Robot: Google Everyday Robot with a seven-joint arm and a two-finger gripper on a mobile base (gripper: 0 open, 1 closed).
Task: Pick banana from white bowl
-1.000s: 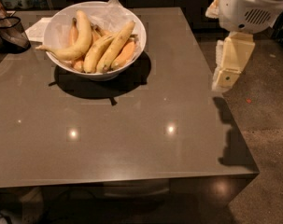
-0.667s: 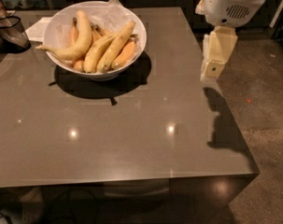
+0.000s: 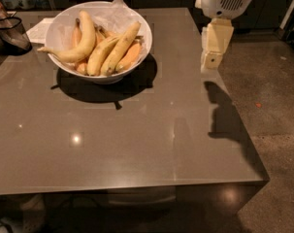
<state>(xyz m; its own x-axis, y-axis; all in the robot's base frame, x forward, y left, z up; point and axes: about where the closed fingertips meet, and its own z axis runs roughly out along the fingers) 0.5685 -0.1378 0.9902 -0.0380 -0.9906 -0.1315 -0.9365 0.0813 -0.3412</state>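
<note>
The white bowl (image 3: pixel 64 62) stands at the back left of the grey table and holds several bananas. The banana (image 3: pixel 121 46), long and pale yellow, lies slanted across the middle of the bowl, its upper end near the right rim. A strongly hooked banana (image 3: pixel 81 40) lies to its left and a shorter orange-toned one (image 3: pixel 130 56) to its right. The gripper (image 3: pixel 212 57) hangs below its white wrist over the table's right edge, well to the right of the bowl and apart from it, holding nothing.
A dark mesh container (image 3: pixel 10 33) and a white paper (image 3: pixel 40 29) sit at the back left beside the bowl. Crumpled clear wrap (image 3: pixel 118 6) rises behind the bananas. The table's right edge (image 3: pixel 238 125) drops to the brown floor (image 3: pixel 277 91).
The gripper has moved left and farther back, from beyond the table's right side to over its right edge. The bowl and the bananas have not moved.
</note>
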